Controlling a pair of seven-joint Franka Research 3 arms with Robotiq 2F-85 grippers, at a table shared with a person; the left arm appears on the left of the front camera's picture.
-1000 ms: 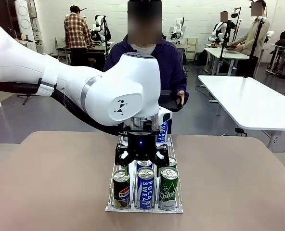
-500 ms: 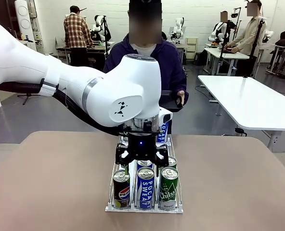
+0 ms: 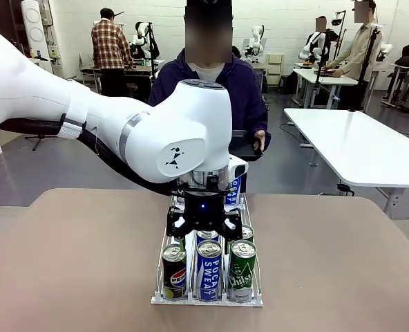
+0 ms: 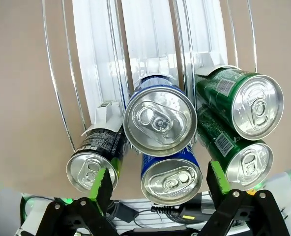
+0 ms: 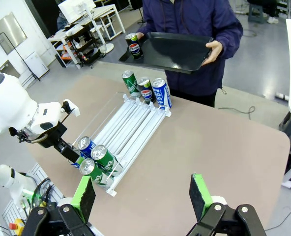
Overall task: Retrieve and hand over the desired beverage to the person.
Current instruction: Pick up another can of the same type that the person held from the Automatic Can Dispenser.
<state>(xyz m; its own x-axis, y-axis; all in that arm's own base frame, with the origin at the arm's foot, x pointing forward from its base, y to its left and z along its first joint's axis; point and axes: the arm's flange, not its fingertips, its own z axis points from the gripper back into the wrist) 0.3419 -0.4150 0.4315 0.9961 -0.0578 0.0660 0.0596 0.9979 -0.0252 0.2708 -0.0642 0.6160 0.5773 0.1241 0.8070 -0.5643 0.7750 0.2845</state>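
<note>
A wire rack on the table holds drink cans. Its near row has a Pepsi can, a blue Pocari Sweat can and a green can, with two more cans behind them. My left gripper hangs open just over the middle lane. In the left wrist view its fingers stand either side of a blue can, not touching it. The person in the dark jacket stands at the far side holding a black tray. My right gripper is open, high above the table.
Three more cans stand at the rack's far end near the person. One can rests on the tray. Bare tabletop lies to the right of the rack. White tables and other people are in the background.
</note>
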